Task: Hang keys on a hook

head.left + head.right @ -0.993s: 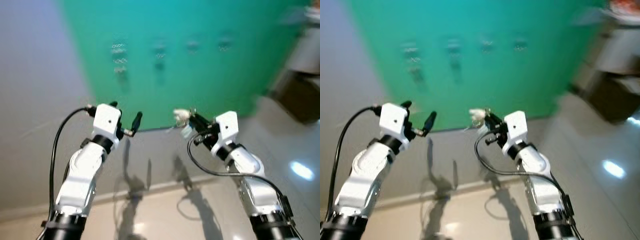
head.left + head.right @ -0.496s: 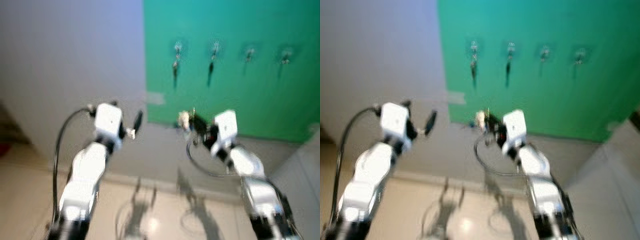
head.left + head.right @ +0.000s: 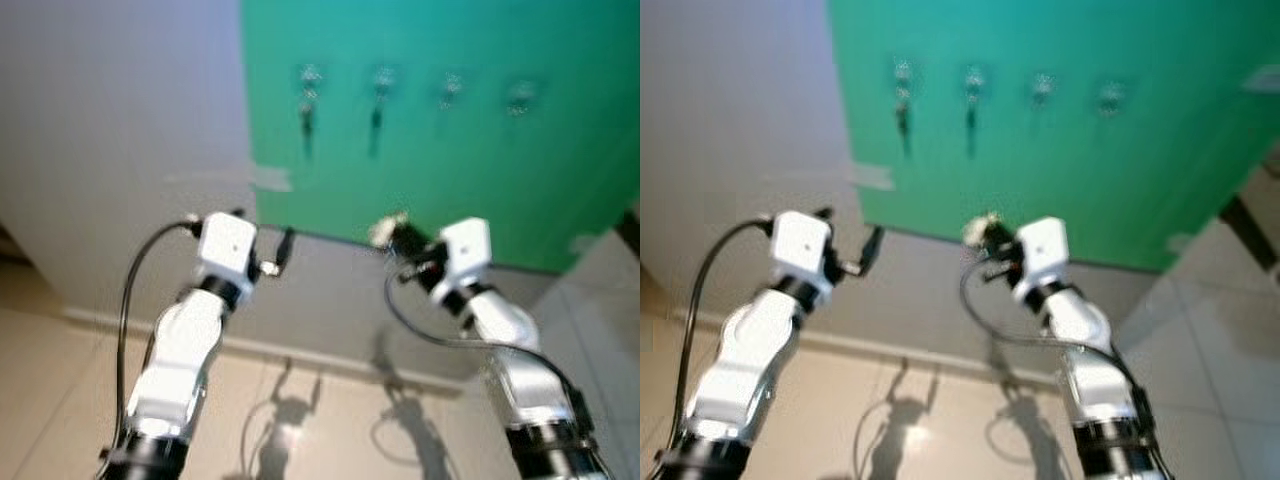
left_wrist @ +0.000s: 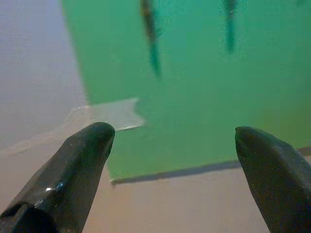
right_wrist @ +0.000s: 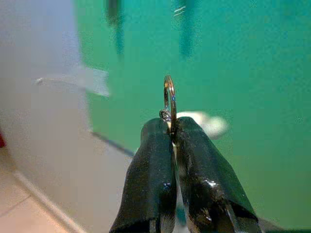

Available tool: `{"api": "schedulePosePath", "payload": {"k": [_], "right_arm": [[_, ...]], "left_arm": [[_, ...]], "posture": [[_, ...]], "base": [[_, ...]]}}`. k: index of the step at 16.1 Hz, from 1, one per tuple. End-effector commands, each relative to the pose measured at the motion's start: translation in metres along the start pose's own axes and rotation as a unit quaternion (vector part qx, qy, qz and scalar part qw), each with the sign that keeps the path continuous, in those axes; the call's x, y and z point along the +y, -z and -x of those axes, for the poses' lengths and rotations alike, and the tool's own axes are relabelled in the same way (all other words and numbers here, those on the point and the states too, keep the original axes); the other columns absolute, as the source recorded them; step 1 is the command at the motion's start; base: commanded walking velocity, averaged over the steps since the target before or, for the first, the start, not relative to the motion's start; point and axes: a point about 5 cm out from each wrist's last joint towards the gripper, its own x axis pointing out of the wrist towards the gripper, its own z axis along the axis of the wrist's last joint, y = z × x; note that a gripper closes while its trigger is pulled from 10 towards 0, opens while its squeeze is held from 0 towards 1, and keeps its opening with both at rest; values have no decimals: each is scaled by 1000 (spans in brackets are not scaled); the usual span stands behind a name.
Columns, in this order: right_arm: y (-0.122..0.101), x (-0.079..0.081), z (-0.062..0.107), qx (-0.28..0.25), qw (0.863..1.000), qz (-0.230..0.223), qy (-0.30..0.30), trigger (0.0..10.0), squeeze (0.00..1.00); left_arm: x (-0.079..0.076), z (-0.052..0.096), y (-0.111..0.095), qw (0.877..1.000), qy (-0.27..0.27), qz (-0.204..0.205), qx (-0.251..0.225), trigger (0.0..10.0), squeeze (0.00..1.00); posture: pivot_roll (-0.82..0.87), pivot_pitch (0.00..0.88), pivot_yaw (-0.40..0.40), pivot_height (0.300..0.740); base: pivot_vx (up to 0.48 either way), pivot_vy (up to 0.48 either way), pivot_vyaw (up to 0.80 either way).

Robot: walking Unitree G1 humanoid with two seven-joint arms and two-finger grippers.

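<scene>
Your right claw (image 5: 172, 145) pinches the keys (image 5: 168, 102) by the ring, well short of the hooks (image 3: 451, 88). Your left claw (image 4: 170, 160) is open and empty. Step closer, then slip the ring over a bare hook slowly.

— What's around me out there?
— I see a green panel (image 3: 440, 120) on a pale grey wall (image 3: 110, 130), with a strip of tape (image 3: 270, 180) at its left edge.
— And below?
— I see a glossy beige floor (image 3: 60, 400), with shadows on it.
</scene>
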Motion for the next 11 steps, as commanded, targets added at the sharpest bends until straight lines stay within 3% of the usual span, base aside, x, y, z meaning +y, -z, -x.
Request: {"api": "schedulePosePath", "payload": {"k": [1,7,11], "right_arm": [[-6,4,-4,-12,1000,-1,2,10000,0],[-11,0,-5,-33,999,-14,40,10000,0],[-22,0,-9,-59,997,-27,39,10000,0]], "left_arm": [[8,-1,-6,1000,-14,-10,-7,10000,0],[7,-2,-11,1000,6,-8,-28,10000,0],[4,-3,-13,999,23,-8,-32,10000,0]], "posture": [[-13,0,-21,740],[-9,0,-17,740],[-9,0,-17,740]], "base": [[0,0,0],[0,0,0],[279,0,0]]}}
